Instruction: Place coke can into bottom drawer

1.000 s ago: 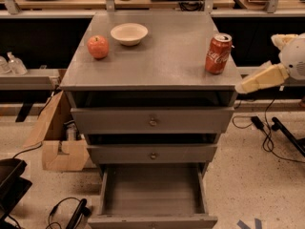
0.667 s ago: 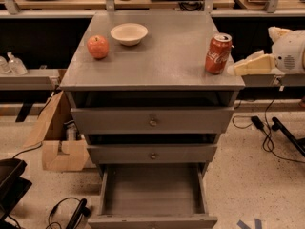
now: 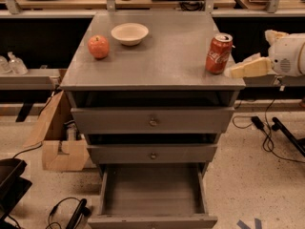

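While the coke can (image 3: 218, 54) stands upright near the right front corner of the cabinet top (image 3: 167, 61), the gripper (image 3: 249, 67) hovers just to its right, off the cabinet's edge, tip pointing at the can and gripping nothing. The gripper is open. Down below, the bottom drawer (image 3: 152, 194) is pulled out. An apple (image 3: 98, 46) and a bowl (image 3: 129, 33) sit back left.

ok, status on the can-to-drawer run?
Tool at right edge of cabinet top, right beside the coke can. Can upright on top, not yet lifted. Bottom drawer open. Apple and bowl far left, not in the way.
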Available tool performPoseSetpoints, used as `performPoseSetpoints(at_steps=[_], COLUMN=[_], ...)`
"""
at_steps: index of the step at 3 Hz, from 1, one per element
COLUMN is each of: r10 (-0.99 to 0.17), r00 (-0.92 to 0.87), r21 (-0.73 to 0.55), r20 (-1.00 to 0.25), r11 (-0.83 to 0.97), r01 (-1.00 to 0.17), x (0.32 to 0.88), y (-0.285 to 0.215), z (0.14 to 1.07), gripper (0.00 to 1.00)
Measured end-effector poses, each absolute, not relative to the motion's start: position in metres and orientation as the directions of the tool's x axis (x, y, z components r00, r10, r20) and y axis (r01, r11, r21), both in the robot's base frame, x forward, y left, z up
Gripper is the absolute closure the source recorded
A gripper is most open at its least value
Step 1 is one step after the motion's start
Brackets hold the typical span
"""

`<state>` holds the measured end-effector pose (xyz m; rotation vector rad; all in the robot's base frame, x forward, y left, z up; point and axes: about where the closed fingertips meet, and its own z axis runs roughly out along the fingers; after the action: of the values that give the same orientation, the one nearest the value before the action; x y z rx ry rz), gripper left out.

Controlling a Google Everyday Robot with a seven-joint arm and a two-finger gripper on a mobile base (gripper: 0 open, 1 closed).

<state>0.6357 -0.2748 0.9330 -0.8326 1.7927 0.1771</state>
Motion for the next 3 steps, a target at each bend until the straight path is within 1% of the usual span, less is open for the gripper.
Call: performPoseSetpoints(at_steps=[2,3], r10=[-0.354,-0.296], r00=[-0.028,-0.001], r21=[-0.253,-0.224], r20=[-0.935,-0.955], r11=[0.721,0.725], r01=[-0.646,-0.652], x=[0.697,0.717], y=[-0.250,-0.247], z=[0.936,0.935], gripper=[0.00,0.00])
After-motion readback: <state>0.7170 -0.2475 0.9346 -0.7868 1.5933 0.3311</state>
